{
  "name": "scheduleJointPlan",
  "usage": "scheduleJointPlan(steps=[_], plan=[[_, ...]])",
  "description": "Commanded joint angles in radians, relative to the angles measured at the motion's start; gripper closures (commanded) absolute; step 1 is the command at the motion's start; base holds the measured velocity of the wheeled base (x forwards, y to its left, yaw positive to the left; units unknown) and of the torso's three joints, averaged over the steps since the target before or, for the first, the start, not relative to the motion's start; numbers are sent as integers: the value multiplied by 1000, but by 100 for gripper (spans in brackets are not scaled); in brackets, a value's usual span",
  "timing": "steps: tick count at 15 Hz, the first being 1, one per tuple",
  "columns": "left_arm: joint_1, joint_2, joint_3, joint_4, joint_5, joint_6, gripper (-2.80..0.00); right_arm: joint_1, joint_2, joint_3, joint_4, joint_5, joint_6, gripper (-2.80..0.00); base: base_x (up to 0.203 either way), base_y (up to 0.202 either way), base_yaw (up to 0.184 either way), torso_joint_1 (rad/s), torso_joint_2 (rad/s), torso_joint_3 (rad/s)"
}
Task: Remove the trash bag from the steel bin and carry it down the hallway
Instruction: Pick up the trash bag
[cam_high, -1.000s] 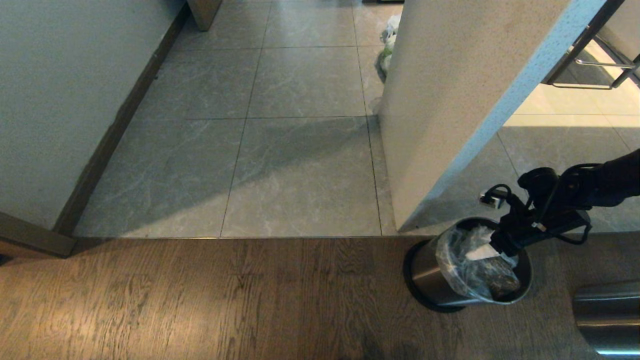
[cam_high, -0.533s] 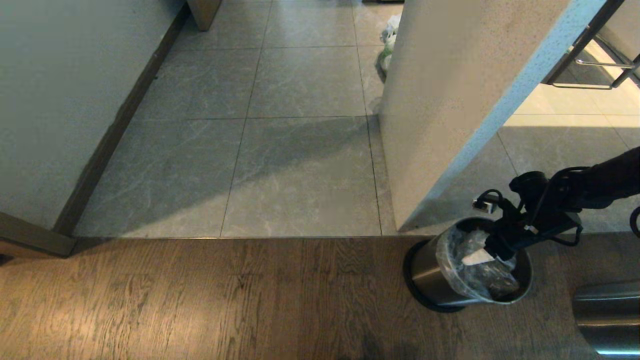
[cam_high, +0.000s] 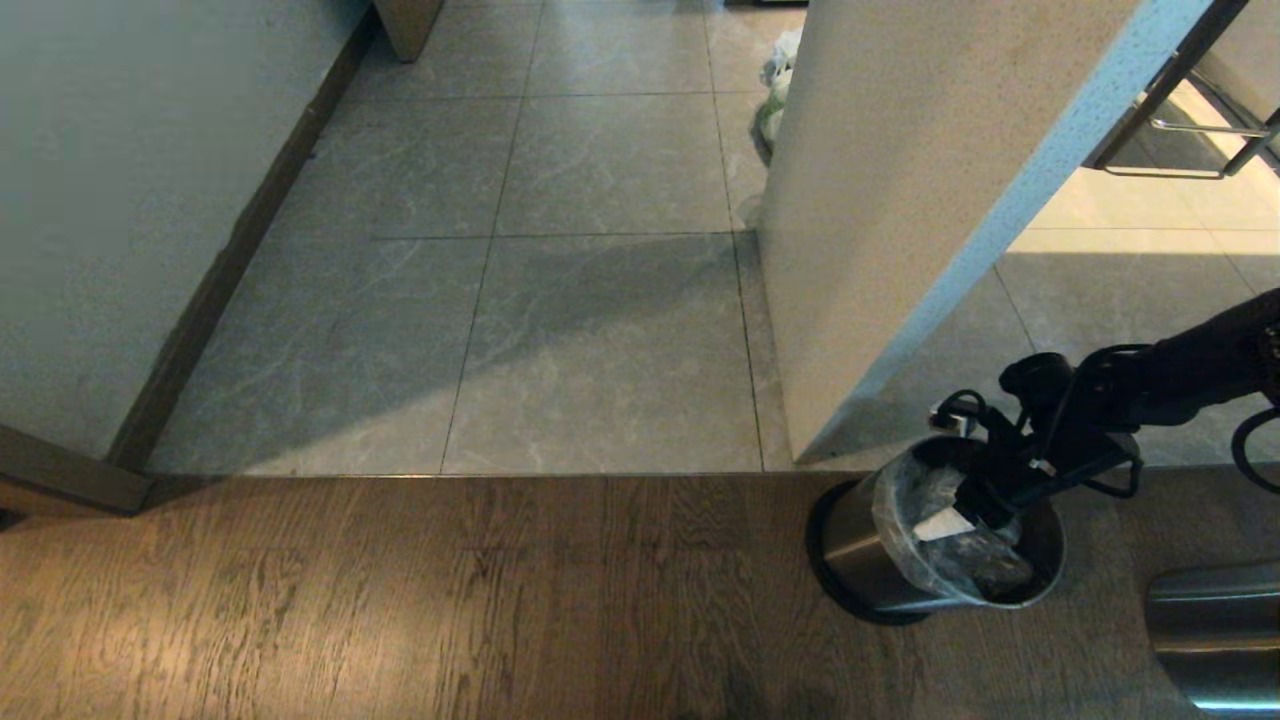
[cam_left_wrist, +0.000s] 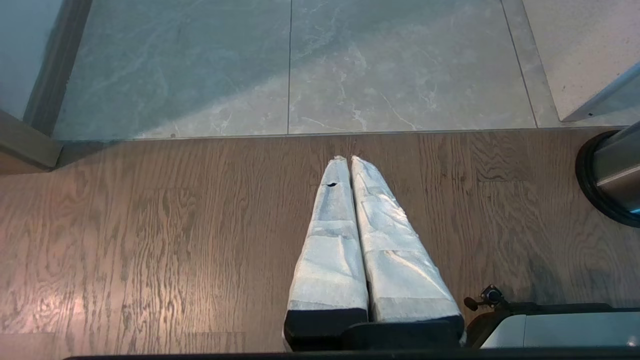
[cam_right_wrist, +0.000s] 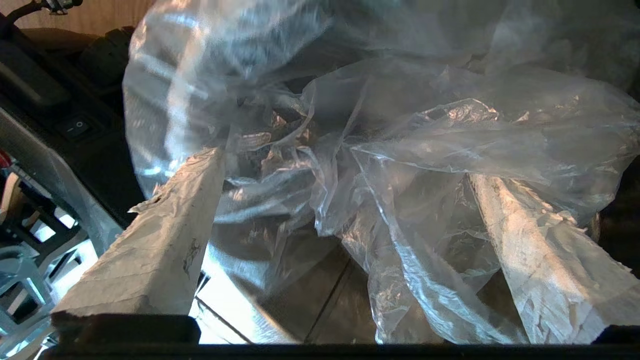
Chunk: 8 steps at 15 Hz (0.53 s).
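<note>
The steel bin (cam_high: 860, 550) stands on the wood floor at the lower right, beside the pillar's corner. The clear crinkled trash bag (cam_high: 905, 500) lines it and is bunched inside. My right gripper (cam_high: 955, 515) reaches down into the bin's mouth from the right. In the right wrist view this gripper (cam_right_wrist: 345, 167) is open, its white-wrapped fingers (cam_right_wrist: 165, 240) wide apart with folds of the trash bag (cam_right_wrist: 425, 150) lying loose between them. The left gripper (cam_left_wrist: 347, 160) hangs shut and empty over the wood floor. The hallway (cam_high: 600, 330) of grey tiles runs ahead.
A white pillar (cam_high: 930, 200) rises just behind the bin. A larger steel cylinder (cam_high: 1215, 640) stands at the bottom right. A white-green bag (cam_high: 778, 90) lies by the pillar's far side. A wall with dark skirting (cam_high: 230, 260) bounds the left.
My right arm has shifted left and lower, bringing the open gripper deeper into the bin among the bag's folds. The left arm has not moved.
</note>
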Motion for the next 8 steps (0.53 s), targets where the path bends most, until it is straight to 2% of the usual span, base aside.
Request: scheduleJointPlan(steps=[1, 8], plan=[[0, 0, 0, 0, 0, 0, 0, 4, 21, -14, -7, 3, -5, -280, 0, 0, 0, 0, 0, 0], [0, 0, 0, 0, 1, 0, 0, 12, 59, -44, -16, -35, -8, -280, 0, 0, 0, 0, 0, 0]])
